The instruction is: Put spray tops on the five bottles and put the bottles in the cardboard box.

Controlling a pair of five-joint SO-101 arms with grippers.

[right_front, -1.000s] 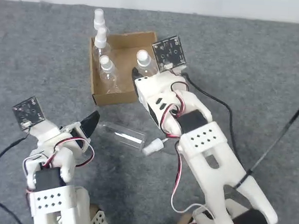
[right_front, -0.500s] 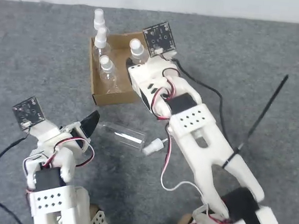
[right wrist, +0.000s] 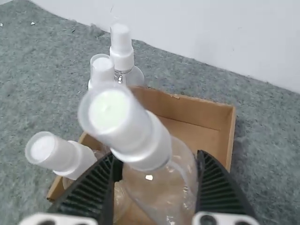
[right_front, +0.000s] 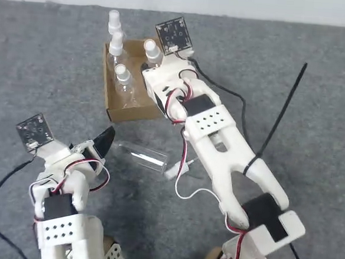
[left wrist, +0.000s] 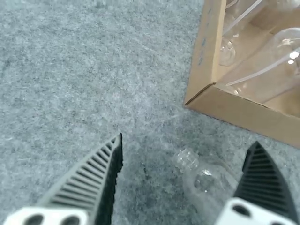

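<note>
The right arm is extended far forward, its end effector over the cardboard box with the jaws clamped on an upright bottle. The left arm sits folded well short of the box, its end effector spread wide and empty, aimed toward the box's near corner.

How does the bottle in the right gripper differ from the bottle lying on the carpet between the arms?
The held bottle carries a white spray top; the lying bottle has a bare open neck. The held bottle stands about upright at the cardboard box; the lying bottle rests on its side on the carpet. The right gripper clamps the held bottle; the lying bottle is not gripped. Both are clear plastic.
</note>
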